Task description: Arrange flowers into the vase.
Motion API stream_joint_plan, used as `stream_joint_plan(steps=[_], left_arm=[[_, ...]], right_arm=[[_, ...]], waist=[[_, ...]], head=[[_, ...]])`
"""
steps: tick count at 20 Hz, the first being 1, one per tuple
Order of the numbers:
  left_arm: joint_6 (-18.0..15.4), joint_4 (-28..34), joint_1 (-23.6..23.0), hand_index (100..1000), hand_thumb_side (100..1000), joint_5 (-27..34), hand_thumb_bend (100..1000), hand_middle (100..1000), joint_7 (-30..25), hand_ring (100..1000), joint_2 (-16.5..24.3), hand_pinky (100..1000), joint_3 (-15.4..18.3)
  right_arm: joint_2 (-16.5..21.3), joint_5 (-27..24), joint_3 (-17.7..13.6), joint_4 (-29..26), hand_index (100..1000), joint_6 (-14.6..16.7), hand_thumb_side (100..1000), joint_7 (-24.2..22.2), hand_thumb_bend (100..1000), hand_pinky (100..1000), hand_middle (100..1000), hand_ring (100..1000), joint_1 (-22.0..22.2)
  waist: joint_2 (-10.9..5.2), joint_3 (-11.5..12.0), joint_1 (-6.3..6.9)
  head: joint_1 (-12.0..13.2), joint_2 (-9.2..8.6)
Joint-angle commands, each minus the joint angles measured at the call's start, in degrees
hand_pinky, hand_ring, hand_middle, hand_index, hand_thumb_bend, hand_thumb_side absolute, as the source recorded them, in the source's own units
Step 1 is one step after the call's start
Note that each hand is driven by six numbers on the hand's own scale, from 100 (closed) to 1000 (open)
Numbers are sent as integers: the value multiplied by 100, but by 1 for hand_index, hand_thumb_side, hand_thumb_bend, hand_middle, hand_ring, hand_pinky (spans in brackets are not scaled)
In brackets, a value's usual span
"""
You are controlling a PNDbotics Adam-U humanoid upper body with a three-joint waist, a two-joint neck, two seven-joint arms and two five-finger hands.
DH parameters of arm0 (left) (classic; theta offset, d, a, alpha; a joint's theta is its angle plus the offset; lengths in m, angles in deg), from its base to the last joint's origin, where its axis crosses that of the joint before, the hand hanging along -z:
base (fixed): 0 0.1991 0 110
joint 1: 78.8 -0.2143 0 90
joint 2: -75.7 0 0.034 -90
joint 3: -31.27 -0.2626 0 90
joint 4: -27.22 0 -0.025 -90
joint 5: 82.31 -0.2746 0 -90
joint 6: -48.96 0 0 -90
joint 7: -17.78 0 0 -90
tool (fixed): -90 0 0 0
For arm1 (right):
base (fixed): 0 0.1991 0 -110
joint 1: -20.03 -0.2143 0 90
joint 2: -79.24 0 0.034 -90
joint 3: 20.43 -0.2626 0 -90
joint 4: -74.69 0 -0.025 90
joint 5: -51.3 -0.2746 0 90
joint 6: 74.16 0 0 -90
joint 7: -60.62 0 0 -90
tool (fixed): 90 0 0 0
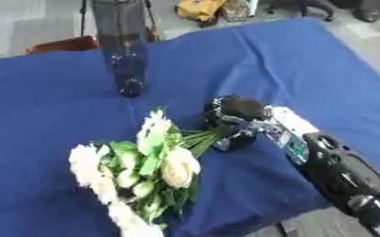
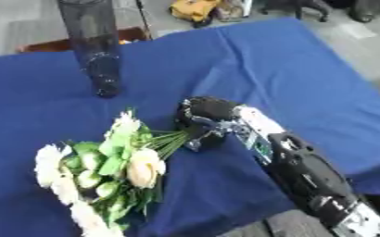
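A bunch of white and cream flowers (image 1: 144, 166) with green leaves lies on the blue tablecloth (image 1: 55, 92), blooms toward the lower left. Its green stems (image 1: 203, 139) run up and right into my right hand (image 1: 235, 119), whose fingers are curled round the stem ends. The right arm (image 1: 339, 176) comes in from the lower right corner. A tall dark see-through vase (image 1: 122, 46) stands upright at the far side of the table, well above the bunch and apart from my hand. My left hand shows in neither view.
A brown chair back (image 1: 63, 44) shows behind the table's far edge. A yellow object (image 1: 199, 8) lies on the floor beyond the table. The table's near edge (image 1: 258, 222) runs close under my right arm.
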Motion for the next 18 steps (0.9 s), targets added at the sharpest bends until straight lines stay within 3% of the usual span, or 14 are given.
stream_joint_plan(steps=[1,3,4,11,14,18], left_arm=[[-4,71,40,774,650,10,642,614,7,570,53,386,8],[-3,70,37,774,649,10,642,614,8,570,52,387,9],[-3,71,37,774,649,10,642,614,9,570,52,386,9],[-3,72,37,773,649,9,642,614,13,570,51,386,11],[-2,72,35,773,650,5,641,614,15,570,52,386,12],[-3,72,34,773,650,10,639,614,17,570,48,387,12]], right_arm=[[79,-105,2,-108,579,26,476,54,100,439,355,633,-59],[79,-112,5,-111,600,47,526,63,100,435,351,630,-58],[80,-110,6,-113,599,58,659,65,100,433,349,628,-57],[81,-69,4,-118,574,106,682,88,100,422,322,619,-50],[80,-48,-3,-126,538,88,702,146,100,367,260,574,-44],[76,-2,-9,-148,510,48,715,313,100,191,133,476,-44]], waist=[[-16,2,93],[-18,2,93],[-19,3,93],[-21,2,87],[-21,3,83],[-24,7,77]], head=[[-12,4],[-13,4],[-14,5],[-16,4],[-19,6],[-18,13]])
